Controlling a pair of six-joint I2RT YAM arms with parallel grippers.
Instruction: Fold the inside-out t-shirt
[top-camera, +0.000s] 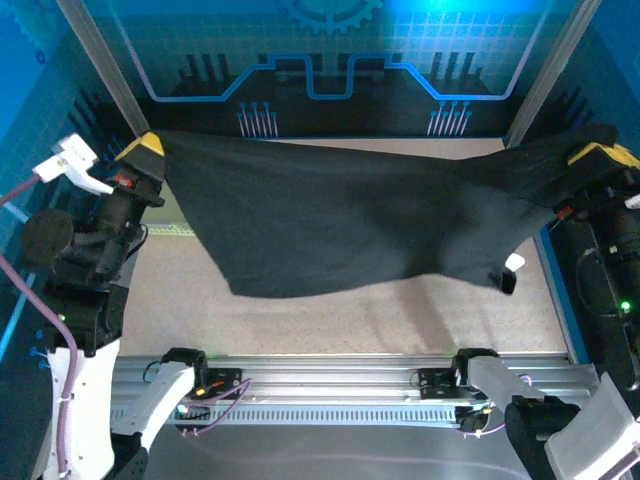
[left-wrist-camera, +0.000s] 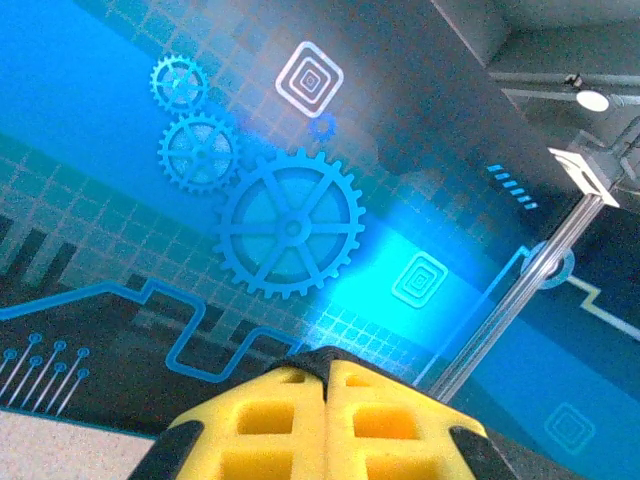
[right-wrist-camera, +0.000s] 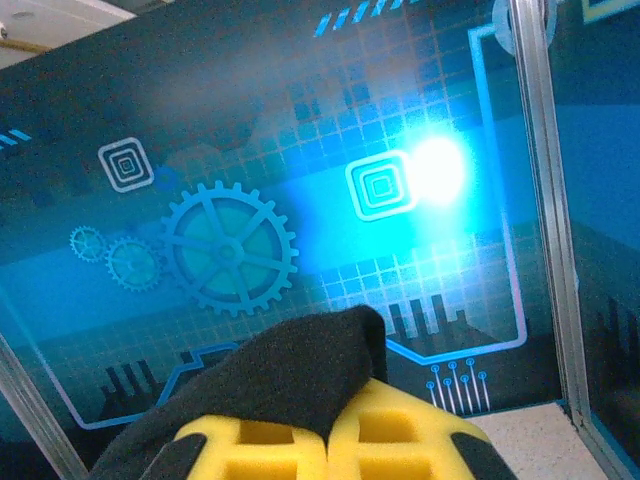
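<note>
The inside-out t-shirt (top-camera: 330, 220), plain black, hangs stretched in the air between both arms, its lower edge sagging above the table. A small white tag (top-camera: 514, 263) dangles at its lower right. My left gripper (top-camera: 143, 148) is shut on the shirt's upper left corner; a thin black fabric edge (left-wrist-camera: 327, 364) peeks between its yellow fingers (left-wrist-camera: 270, 420). My right gripper (top-camera: 600, 152) is shut on the upper right corner, where a fold of black cloth (right-wrist-camera: 290, 375) bulges over the yellow fingers (right-wrist-camera: 400, 425).
A beige table (top-camera: 330, 320) lies below the shirt. A blue printed backdrop (top-camera: 330, 60) closes the back, with metal frame posts (top-camera: 100, 60) at both sides. The arm bases stand on the aluminium rail (top-camera: 330, 385) at the near edge.
</note>
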